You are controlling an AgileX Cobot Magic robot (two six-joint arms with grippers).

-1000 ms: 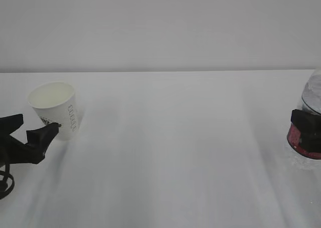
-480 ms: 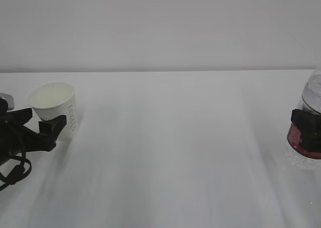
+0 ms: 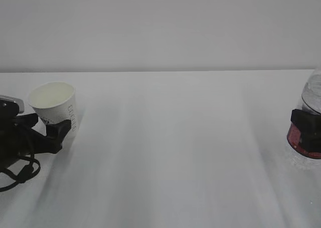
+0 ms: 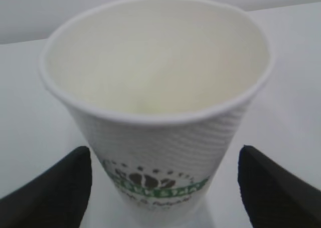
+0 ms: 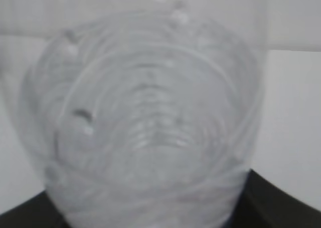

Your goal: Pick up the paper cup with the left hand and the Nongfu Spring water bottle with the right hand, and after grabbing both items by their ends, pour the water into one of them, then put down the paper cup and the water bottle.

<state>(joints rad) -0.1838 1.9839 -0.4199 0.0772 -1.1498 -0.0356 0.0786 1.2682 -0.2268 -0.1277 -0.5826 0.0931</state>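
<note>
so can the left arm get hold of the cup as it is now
Probably yes: the left end effector is open with a finger on each side of the upright paper cup, nothing between them.

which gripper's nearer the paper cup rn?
Left. The left gripper straddles the paper cup with open fingers. The right gripper is across the table, at the water bottle.

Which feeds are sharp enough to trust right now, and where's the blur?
Exterior view: flat, even light, slightly soft; bottle cropped at the right edge. Left wrist view: cup fairly clear, logo soft. Right wrist view: bottle fills the frame, badly out of focus.
</note>
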